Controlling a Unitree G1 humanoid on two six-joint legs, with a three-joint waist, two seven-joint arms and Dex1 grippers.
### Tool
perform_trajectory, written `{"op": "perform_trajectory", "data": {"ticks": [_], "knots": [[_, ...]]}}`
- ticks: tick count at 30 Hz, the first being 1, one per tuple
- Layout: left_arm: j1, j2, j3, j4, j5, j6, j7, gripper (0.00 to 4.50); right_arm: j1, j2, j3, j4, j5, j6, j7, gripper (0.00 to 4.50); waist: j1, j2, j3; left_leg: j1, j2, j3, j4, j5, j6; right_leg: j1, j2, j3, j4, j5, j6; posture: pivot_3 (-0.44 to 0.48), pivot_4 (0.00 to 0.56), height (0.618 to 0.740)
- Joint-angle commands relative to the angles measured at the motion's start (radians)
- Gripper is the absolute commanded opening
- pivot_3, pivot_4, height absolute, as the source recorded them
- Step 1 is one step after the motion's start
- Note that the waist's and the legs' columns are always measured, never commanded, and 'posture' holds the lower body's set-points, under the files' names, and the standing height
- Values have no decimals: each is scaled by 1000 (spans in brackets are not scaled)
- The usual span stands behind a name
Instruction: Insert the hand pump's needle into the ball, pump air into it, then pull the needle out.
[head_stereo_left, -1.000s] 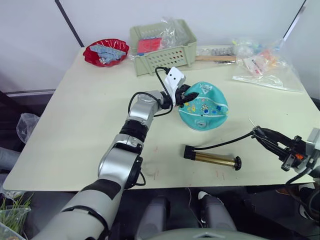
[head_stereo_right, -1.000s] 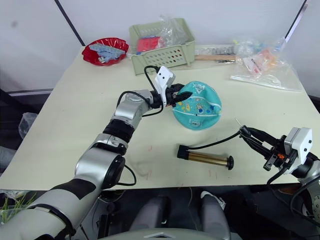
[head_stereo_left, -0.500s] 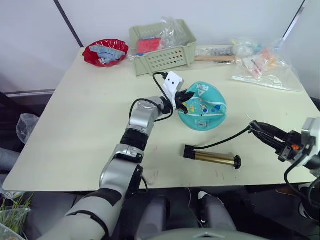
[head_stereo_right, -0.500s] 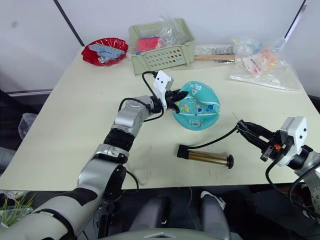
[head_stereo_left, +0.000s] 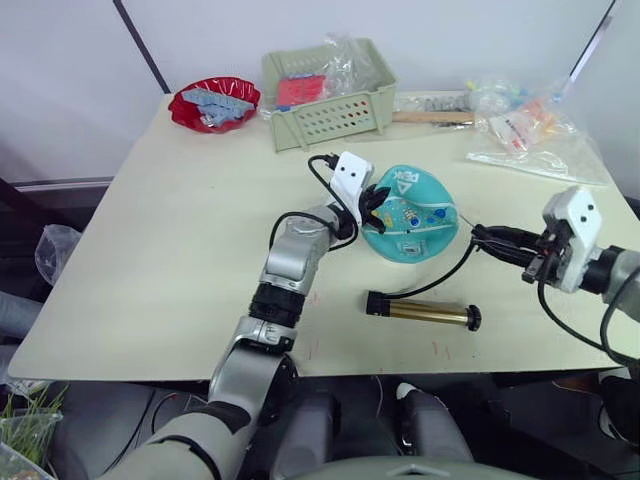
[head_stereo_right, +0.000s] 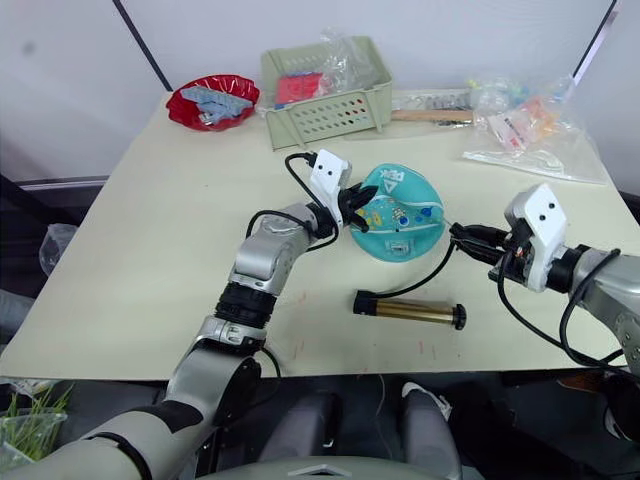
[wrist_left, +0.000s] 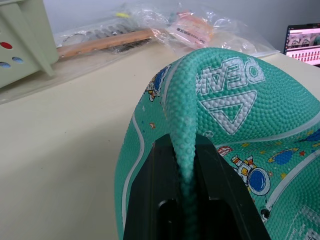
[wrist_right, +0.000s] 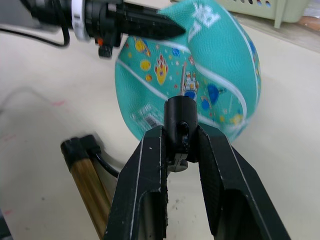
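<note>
Surface (head_stereo_left: 170, 250): pale tabletop carrying everything; a green basket (head_stereo_left: 325, 95) and a red bowl (head_stereo_left: 213, 103) sit along the far edge.
Ball (head_stereo_left: 410, 215): teal, near the middle of the surface, sagging into a dome. It looks limp and underfilled, so I'd expect it to buckle under any push unless it is held by a fold of its skin.
Left gripper (wrist_left: 187, 200): arm stretched forward across the surface, fingers pinched shut on a raised ridge of the ball's skin, steadying it.
Hand pump (head_stereo_left: 424, 313): bronze cylinder lying flat in front of the ball, clear of both arms. Rigid and light by the look of it; its black hose curves up toward the right arm and looks floppy.
Right gripper (wrist_right: 176, 150): forearm reaching in from the right, level with the ball, fingers clamped on the small black fitting.
Needle (wrist_right: 183, 75): thin and probably easy to bend, aimed at the ball's side; whether the tip touches, I cannot tell.
</note>
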Motion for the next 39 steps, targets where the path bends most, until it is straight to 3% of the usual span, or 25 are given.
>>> {"op": "perform_trajectory", "data": {"ticks": [1, 12, 19, 29, 39], "knots": [[11, -17, -27, -58, 34, 3, 50, 10, -116, -68, 63, 16, -16, 133, -26, 350, 0, 0, 0, 0, 0, 0, 0, 0, 0, 0, 0, 0, 0, 0, 0, 0, 150, 740], [31, -20, -50, -80, 50, -11, 67, 10, -550, -150, 378, 183, -42, 446, 121, 350, 2, 0, 0, -4, 0, -1, 7, 0, 0, -1, 0, -3, 0, 1, 1, 0, 150, 740], [45, -29, -66, -107, 51, -6, 68, 10, -816, -105, 586, 288, -75, 605, 204, 350, 4, 1, -1, -16, -1, -1, 11, 0, 0, -11, -2, -1, 2, 2, 3, 0, 150, 740], [77, -27, -86, -122, 66, -11, 68, 10, -996, -19, 841, 455, -206, 582, 305, 350, 9, 1, -1, -19, -4, -1, 11, 2, -3, -15, -5, -1, 2, 2, 3, 0, 150, 740], [102, -20, -102, -163, 67, 4, 55, 10, -1022, 62, 898, 571, -317, 520, 344, 350, 9, 1, -1, -21, -5, -1, 11, 2, -3, -17, -5, -2, 2, 3, 3, 0, 150, 740]]}}
